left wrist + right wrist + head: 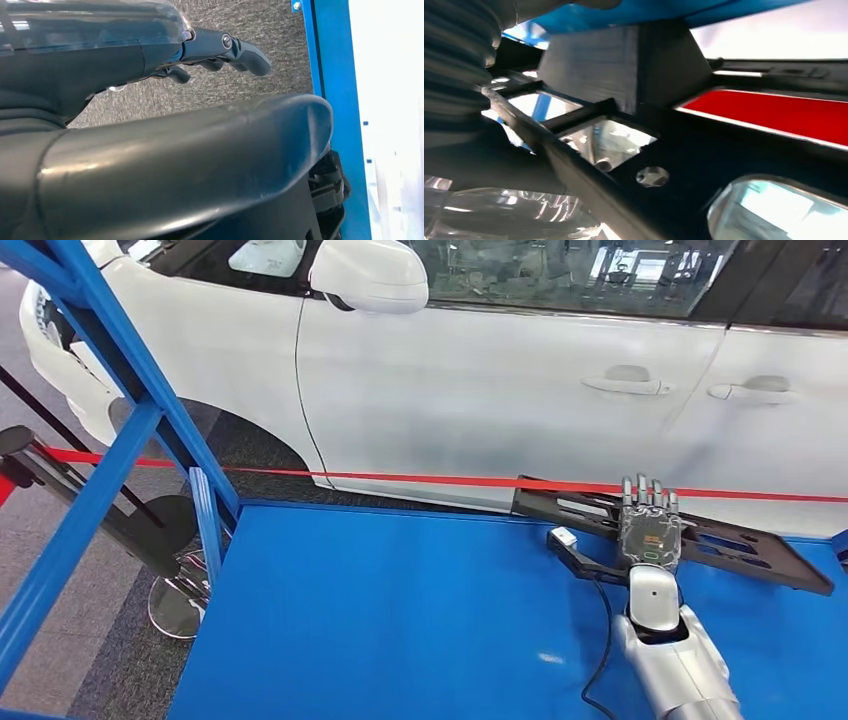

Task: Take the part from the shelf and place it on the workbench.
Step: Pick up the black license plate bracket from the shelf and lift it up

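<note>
Background, head view: white car (480, 370) fills the far side, its door handles and side mirror visible; a red barrier tape (400, 478) runs left to right in front of it.
Surface, head view: blue workbench (400, 620) covers the near middle and right; blue shelf frame (100, 430) stands at the left over grey carpet.
Part, head view: long black part (740, 545) with cut-out openings lies on the far right of the workbench, tilted from far left to near right; a small white camera sits on the right wrist's black bracket, no writing readable.
Right hand, head view: right hand (650, 525) lies flat on top of the part, fingers stretched out straight toward the car; whether anything grips the part from below cannot be told.
Left hand, left wrist view: left hand (220, 47) hangs over grey carpet beside a blue frame edge, fingers loosely curled and holding nothing.
Part, right wrist view: the black part (649, 135) is seen very close, with struts and a small round hole; the red tape (774, 112) shows behind it.
Writing: none legible in any view.
</note>
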